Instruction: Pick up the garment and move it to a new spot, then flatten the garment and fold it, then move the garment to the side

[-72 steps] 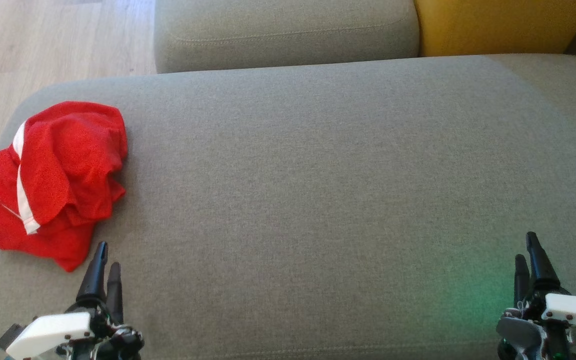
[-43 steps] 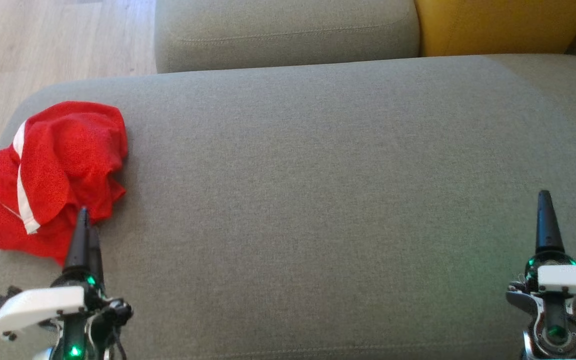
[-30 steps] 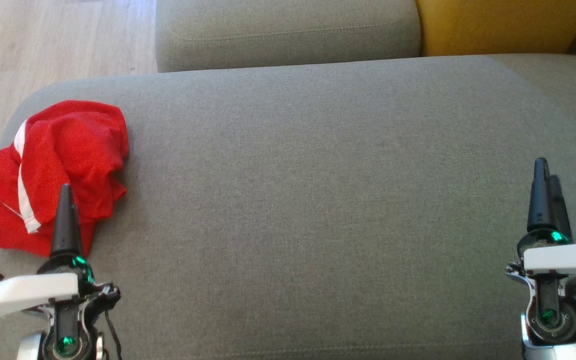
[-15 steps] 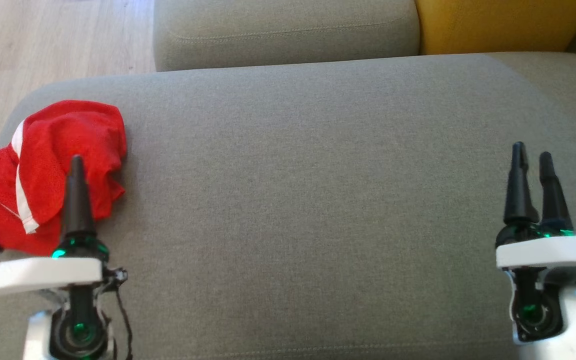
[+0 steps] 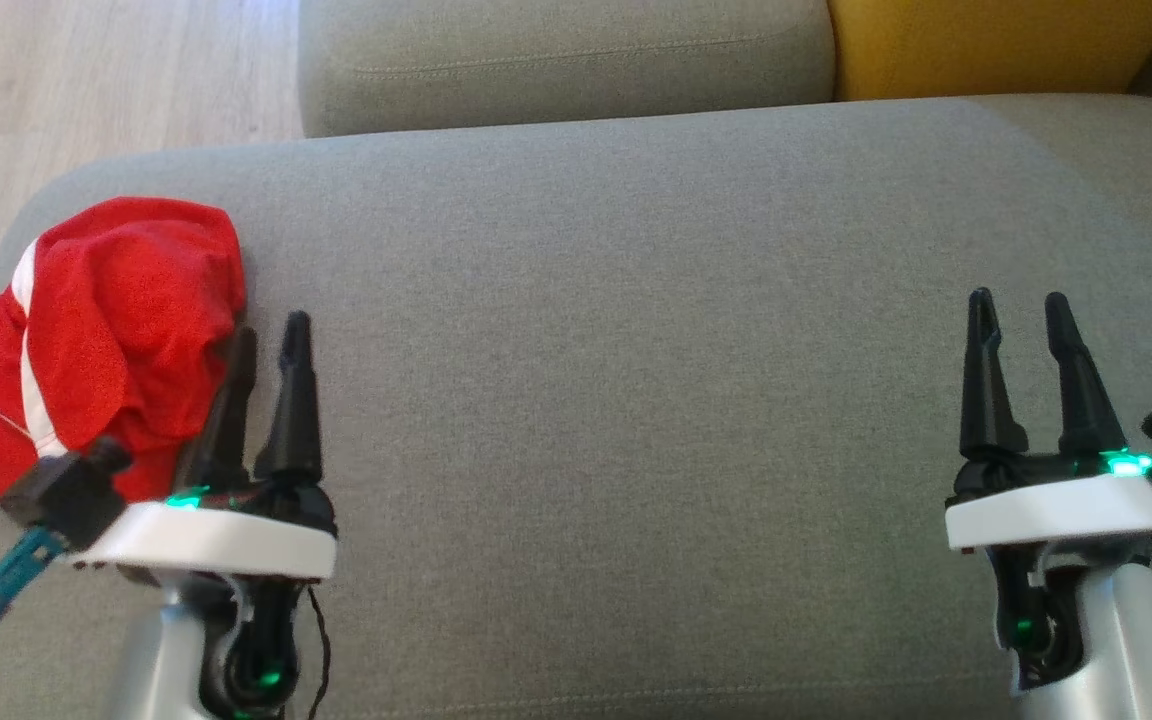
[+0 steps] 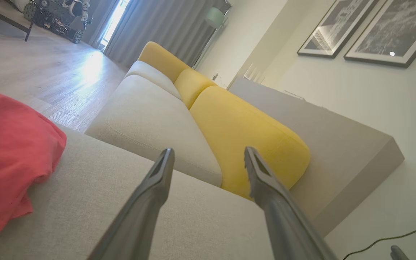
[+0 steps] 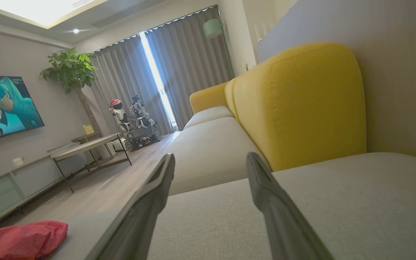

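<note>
As head view shows garment [image 5: 126, 310] striped white, left pincer [image 5: 271, 328] wide, right pincer [image 5: 1017, 298] wide

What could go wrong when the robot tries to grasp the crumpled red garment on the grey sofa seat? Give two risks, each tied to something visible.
1. The crumpled red garment with a white stripe lies at the left end of the grey fabric seat cushion, next to the wooden floor; a nudge might push it off.
2. It is bunched in layers; the open left end effector, at its right edge, may pinch only one fold.
</note>
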Tool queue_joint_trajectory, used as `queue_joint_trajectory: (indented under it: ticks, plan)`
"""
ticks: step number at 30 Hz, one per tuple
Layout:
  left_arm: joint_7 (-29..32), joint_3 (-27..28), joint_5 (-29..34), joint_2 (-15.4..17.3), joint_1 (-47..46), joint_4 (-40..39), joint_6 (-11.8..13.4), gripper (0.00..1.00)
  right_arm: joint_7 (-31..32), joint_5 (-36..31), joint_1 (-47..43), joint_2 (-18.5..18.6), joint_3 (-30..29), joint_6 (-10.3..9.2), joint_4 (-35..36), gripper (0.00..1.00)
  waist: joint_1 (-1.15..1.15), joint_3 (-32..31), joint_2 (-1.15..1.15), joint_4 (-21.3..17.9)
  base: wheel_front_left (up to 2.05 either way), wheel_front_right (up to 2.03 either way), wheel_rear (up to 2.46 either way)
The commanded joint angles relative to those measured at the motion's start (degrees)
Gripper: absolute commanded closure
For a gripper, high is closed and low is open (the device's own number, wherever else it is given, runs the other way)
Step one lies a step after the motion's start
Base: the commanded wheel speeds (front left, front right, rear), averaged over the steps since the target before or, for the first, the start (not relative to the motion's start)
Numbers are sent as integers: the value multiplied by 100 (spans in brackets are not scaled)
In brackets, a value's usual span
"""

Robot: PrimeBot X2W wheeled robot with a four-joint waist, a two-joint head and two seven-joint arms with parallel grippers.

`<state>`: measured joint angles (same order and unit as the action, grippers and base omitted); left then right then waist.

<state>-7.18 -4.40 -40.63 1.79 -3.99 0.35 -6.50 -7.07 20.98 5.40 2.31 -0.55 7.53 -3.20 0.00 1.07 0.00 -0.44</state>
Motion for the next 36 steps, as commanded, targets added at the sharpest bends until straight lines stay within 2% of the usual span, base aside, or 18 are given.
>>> queue_joint_trajectory:
  ticks: [1, 10, 25, 36]
  plan:
    - [-80, 17, 386, 83, -345, -213, 26, 0, -87, -331, 296, 40, 125, -3, 200, 0, 0, 17, 0, -2, 0, 0, 0]
    - [-247, -353, 1779, 104, -373, -35, 228, 0, -256, -1332, 300, 44, 198, -3, 41, 0, 0, -5, 0, -25, 0, 0, 0]
    - [-483, -734, 2865, 232, -456, -95, 547, 0, -492, -2511, 381, 49, 271, -4, 40, 0, 0, -8, 0, -45, 0, 0, 0]
    - [-667, -1141, 3796, 434, -525, 33, 932, 0, -678, -3449, 368, 54, 319, -4, 40, 0, 0, 10, 0, -20, 0, 0, 0]
